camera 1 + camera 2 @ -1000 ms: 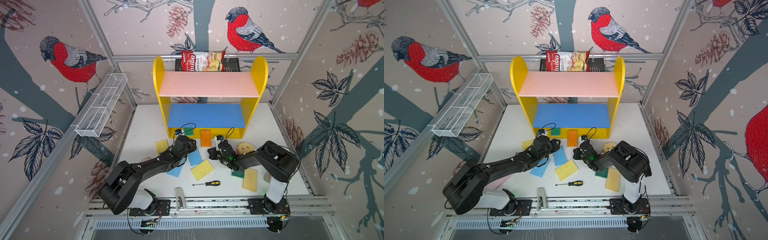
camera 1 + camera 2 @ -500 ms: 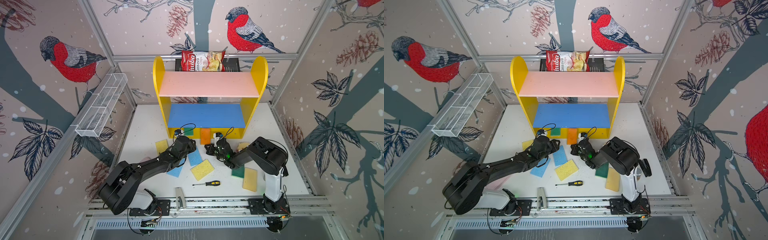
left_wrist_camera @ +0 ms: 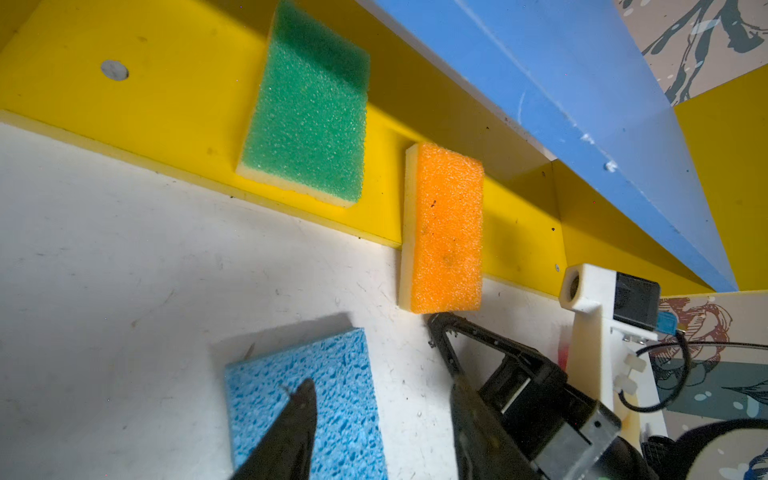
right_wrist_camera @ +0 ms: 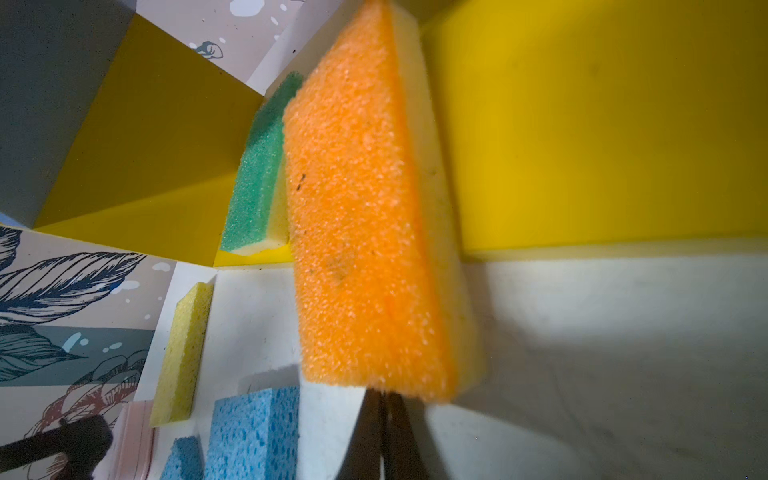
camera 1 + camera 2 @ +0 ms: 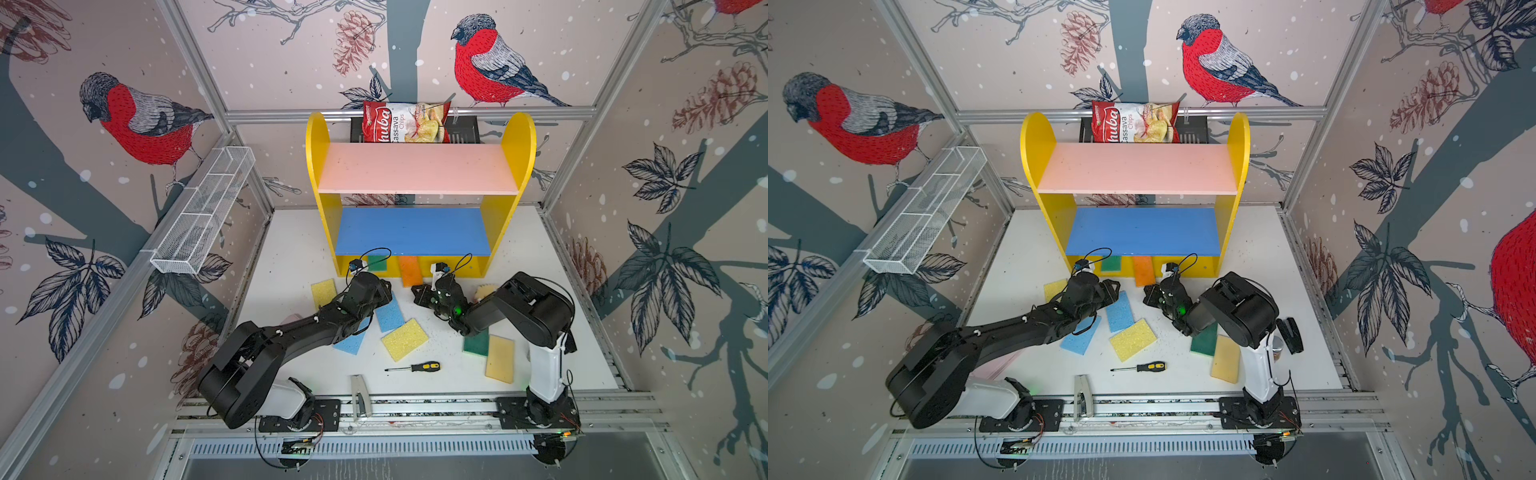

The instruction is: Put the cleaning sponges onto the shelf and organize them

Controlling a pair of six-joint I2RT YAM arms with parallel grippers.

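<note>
The shelf stands at the back, with its yellow base on the table. A green sponge lies flat on that base. An orange sponge lies half on the base, half on the table. My right gripper is shut, its tips against the orange sponge's near end. My left gripper is open above a light blue sponge. Several more sponges lie on the table, and a round yellow one is partly hidden behind the right arm.
A screwdriver and a metal tool lie near the front edge. A chips bag sits in a black basket behind the shelf. A white wire tray hangs on the left wall.
My right gripper has moved toward the shelf, up to the orange sponge's near end, and its arm has folded in. The left arm has not moved.
</note>
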